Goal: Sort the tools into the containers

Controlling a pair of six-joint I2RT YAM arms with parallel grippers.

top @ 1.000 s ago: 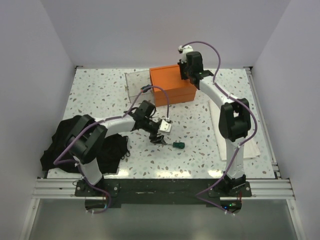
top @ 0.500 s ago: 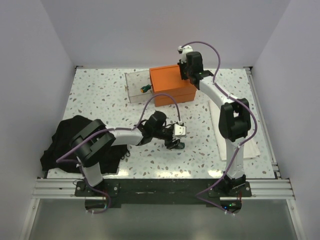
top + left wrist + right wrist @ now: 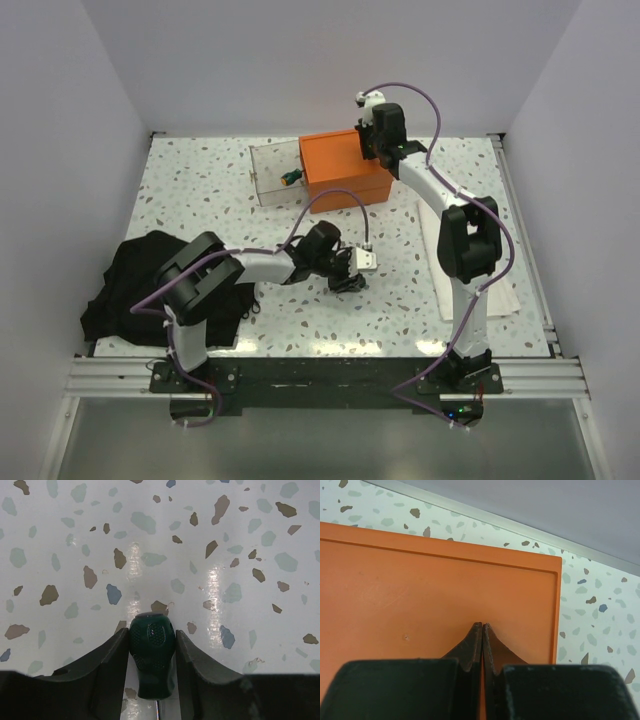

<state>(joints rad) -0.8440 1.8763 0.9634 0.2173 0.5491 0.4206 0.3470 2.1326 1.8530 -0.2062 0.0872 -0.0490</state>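
A stubby screwdriver with a dark green handle (image 3: 152, 650) lies on the speckled table, its thin shaft pointing back toward the wrist. My left gripper (image 3: 150, 632) is low over the table's middle (image 3: 350, 281), and both fingers press the sides of that handle. In the top view the gripper covers the screwdriver. At the back, the clear bin (image 3: 272, 172) holds a small green-and-yellow screwdriver (image 3: 291, 178). The orange box (image 3: 345, 170) stands right of the bin. My right gripper (image 3: 483, 626) hovers shut and empty over the orange box's flat top (image 3: 435, 590).
A crumpled black cloth (image 3: 130, 285) lies at the near left beside the left arm's base. A white folded towel (image 3: 500, 295) lies at the right, partly under the right arm. White walls close in the table on three sides.
My left gripper has slid right across the table onto the green screwdriver and its fingers have closed on the handle. The right arm has not moved.
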